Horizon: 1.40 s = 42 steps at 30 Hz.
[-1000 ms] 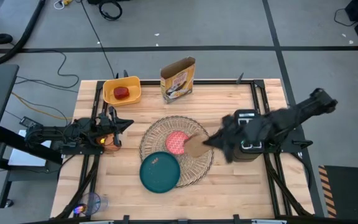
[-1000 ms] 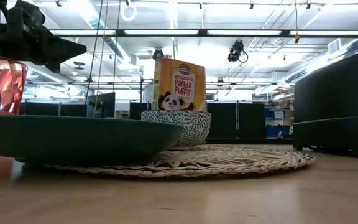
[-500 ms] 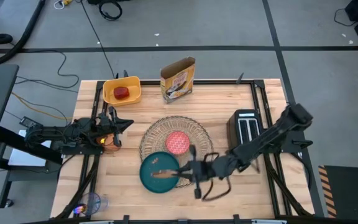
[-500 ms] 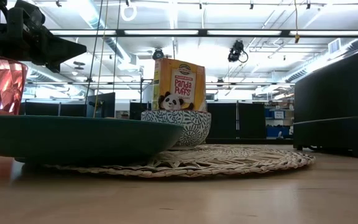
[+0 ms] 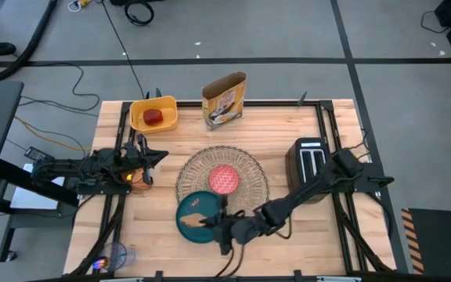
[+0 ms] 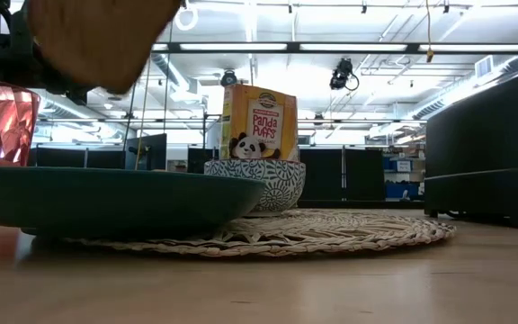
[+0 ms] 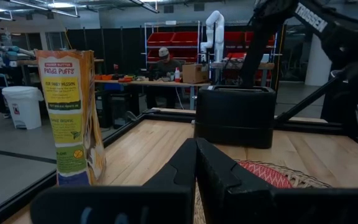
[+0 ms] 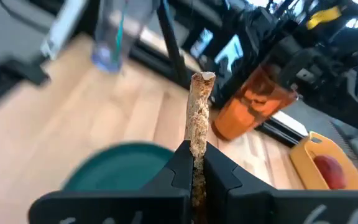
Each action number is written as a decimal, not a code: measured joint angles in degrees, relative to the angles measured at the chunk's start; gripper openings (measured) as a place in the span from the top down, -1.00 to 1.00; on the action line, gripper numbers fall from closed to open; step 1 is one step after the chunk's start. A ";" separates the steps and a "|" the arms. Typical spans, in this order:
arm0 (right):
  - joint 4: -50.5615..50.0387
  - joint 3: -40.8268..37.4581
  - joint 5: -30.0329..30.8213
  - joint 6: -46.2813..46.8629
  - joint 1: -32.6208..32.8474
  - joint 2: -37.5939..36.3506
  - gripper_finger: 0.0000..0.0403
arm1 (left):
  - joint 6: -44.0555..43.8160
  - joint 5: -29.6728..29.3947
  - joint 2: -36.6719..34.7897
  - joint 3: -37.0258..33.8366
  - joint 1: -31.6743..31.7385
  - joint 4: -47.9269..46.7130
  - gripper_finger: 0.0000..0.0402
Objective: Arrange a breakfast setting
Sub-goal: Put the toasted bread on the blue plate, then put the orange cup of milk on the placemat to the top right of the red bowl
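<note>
- Holding the toast (image 8: 199, 118) on edge between clenched fingers, the right tool (image 5: 219, 222) is seen over the teal plate (image 5: 198, 219), which lies at the near rim of the straw placemat (image 5: 249, 192); the slice is gripped only along its lower edge, so it could be tipped or dropped outside the plate if it were let go too high.
- Crumbling is to be feared: the bread is pinched thin, and a hard squeeze could break off the held corner.
- The plate could be nudged off the placemat if the right tool were lowered too far, since part of the plate already overhangs the mat toward the table edge.
- The red bowl (image 5: 224, 178) sits just beside the plate on the mat; it could be clipped by the long right arm on its way back toward the black toaster (image 5: 310, 163).
- The left tool (image 5: 153, 155) waits fully clenched and empty at the left side of the table, with the orange cup (image 8: 253, 106) close by it; the cup could be knocked over by a careless sweep.
- The apple (image 5: 154, 117) is seen in the yellow bin (image 5: 167, 106), well apart from the mat, so the setting is judged unfinished.
</note>
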 joint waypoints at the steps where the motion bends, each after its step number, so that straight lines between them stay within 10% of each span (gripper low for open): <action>1: -1.36 1.09 0.58 -0.87 -0.14 1.05 0.91 | -0.01 0.01 0.00 0.02 -0.02 0.01 0.92; 20: -7.51 2.82 4.98 -5.22 -1.96 10.54 0.84 | 0.00 0.02 0.00 0.01 0.00 0.02 0.92; 31: -9.41 2.82 3.93 0.13 -1.28 10.35 0.41 | -0.01 0.01 -0.02 0.02 -0.02 0.01 0.92; 42: -16.57 2.82 -6.41 14.59 -1.27 5.98 0.20 | -0.01 0.02 -0.02 0.01 -0.01 0.02 0.92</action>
